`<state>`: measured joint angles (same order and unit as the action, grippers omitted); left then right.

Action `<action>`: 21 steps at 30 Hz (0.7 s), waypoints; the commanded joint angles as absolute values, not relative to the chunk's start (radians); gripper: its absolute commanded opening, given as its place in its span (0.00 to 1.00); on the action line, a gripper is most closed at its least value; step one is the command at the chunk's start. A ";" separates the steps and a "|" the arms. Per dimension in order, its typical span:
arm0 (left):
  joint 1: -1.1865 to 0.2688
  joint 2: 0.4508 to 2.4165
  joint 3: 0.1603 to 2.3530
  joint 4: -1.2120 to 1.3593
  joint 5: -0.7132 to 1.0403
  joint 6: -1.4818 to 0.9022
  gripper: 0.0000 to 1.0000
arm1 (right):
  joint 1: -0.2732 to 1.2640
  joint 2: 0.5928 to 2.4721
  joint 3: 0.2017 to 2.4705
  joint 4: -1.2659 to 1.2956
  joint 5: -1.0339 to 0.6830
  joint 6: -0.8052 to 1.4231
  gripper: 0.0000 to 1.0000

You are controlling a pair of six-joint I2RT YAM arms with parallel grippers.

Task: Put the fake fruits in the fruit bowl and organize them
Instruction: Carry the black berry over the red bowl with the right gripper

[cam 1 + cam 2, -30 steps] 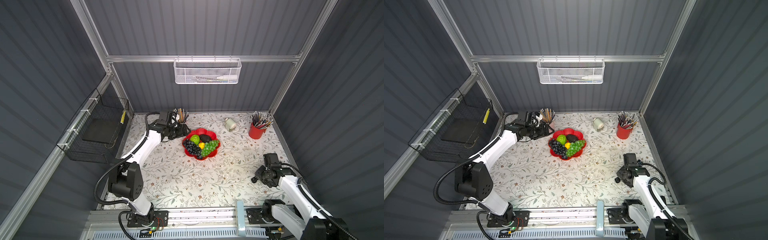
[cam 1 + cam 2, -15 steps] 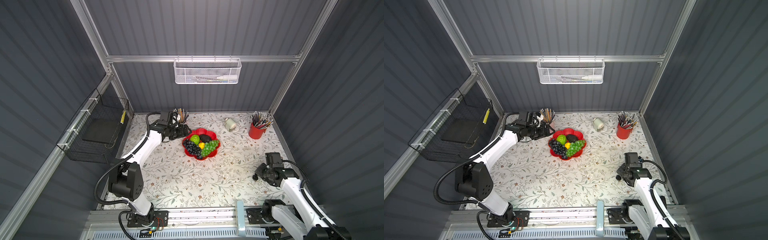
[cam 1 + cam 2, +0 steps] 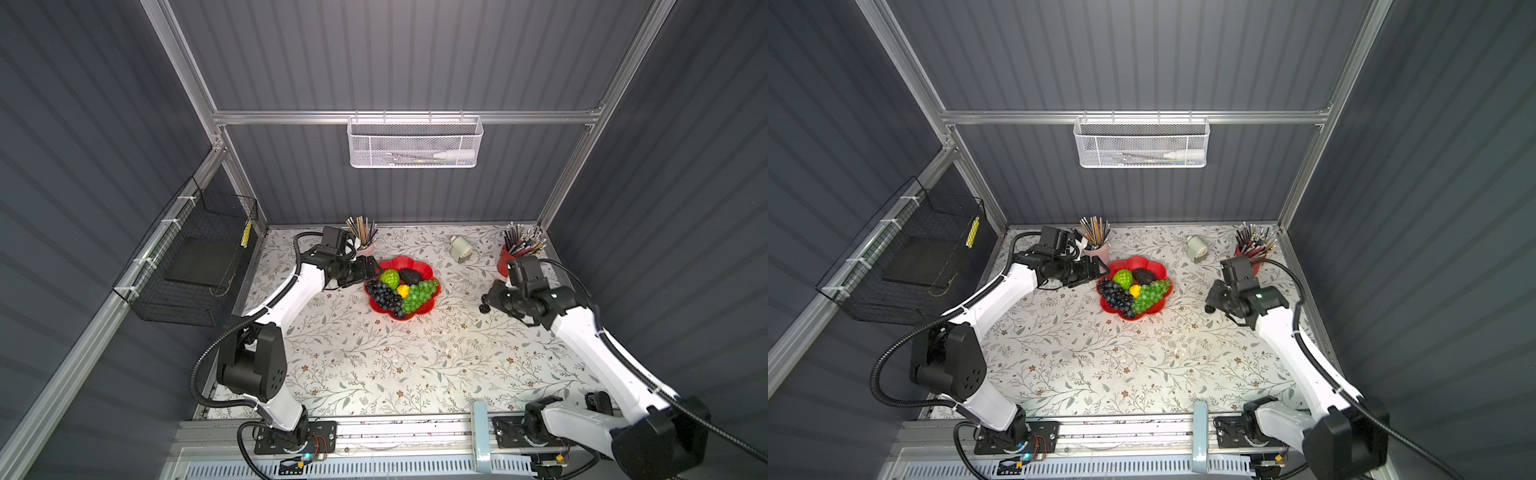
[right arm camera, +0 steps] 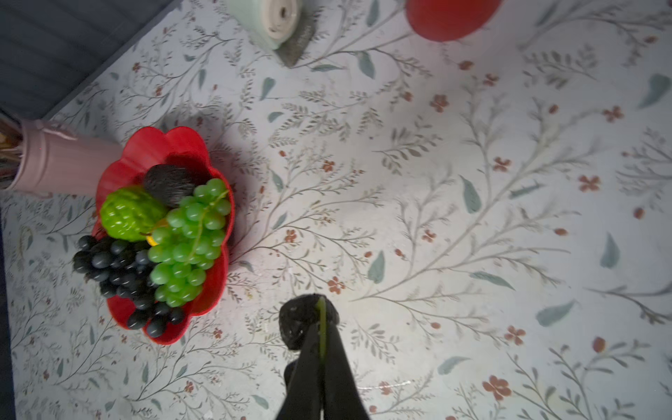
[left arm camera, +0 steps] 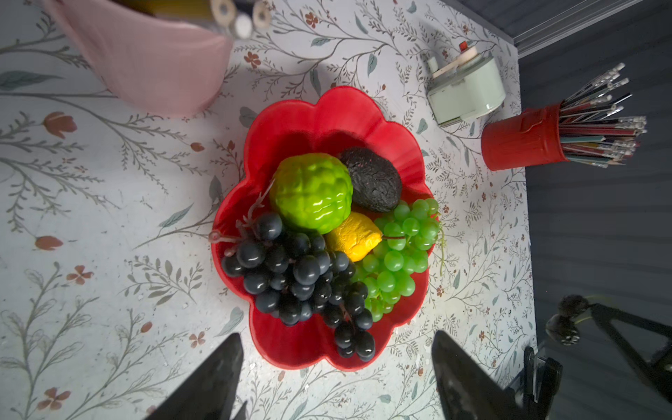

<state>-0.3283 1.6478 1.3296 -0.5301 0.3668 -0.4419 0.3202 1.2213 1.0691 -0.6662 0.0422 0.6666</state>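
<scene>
- Bench (image 3: 374,365): floral-print sheet. Only bare sheet lies between the right pincer (image 4: 320,316) and the fruit bowl (image 5: 316,120).
- Back row: the pink cup (image 5: 156,62) of pencils is just beside the left arm's wrist. A pale green small device (image 5: 465,91) and the red pencil cup (image 5: 520,138) sit back right, the red cup close behind the right wrist.
- Walls: black wire basket (image 3: 195,266) on the left wall, white mesh basket (image 3: 415,143) on the back rail.
- Right pincer: jaws pressed together on the thin green stem of small dark round fruits, over the bench to the bowl's right, well apart from it.
- Left pincer (image 5: 335,334): jaws wide, holding nothing, at the bowl's left-rear rim. Contact: none.
- Fruit bowl sits mid-bench toward the back, with five fruits inside.
- Dark purple grape bunch (image 5: 302,276) is near-left, reaching the rim, and the green grape bunch (image 5: 400,251) is on the right.
- Ridged bright green ball (image 5: 312,192) is rear-left, touching the black bumpy oval (image 5: 371,182) at the rear. The small yellow fruit (image 5: 354,236) is wedged in the middle.
- Bowl: glossy red, petal-lobed, shallow. Grapes are shiny round beads, the oval is matte and rough, and the ball is glossy and lumpy.
</scene>
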 commanded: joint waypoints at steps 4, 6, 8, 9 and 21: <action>-0.334 1.652 1.332 -0.584 0.337 -0.459 0.81 | 0.443 1.457 1.318 -0.591 -0.071 0.617 0.00; -0.334 1.651 1.336 -0.587 0.320 -0.462 0.81 | 0.478 1.547 1.396 -0.558 -0.119 0.611 0.00; -0.334 1.649 1.338 -0.596 0.289 -0.462 0.81 | 0.515 1.634 1.457 -0.517 -0.156 0.613 0.00; -0.334 1.648 1.338 -0.603 0.283 -0.462 0.81 | 0.532 1.679 1.487 -0.496 -0.181 0.620 0.00; -0.334 1.646 1.341 -0.607 0.248 -0.477 0.82 | 0.654 1.969 1.643 -0.394 -0.294 0.681 0.00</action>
<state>-0.3283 1.6478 1.3220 -0.5869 0.2546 -0.4648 0.6361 1.9556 1.6245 -0.4183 -0.2687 0.6708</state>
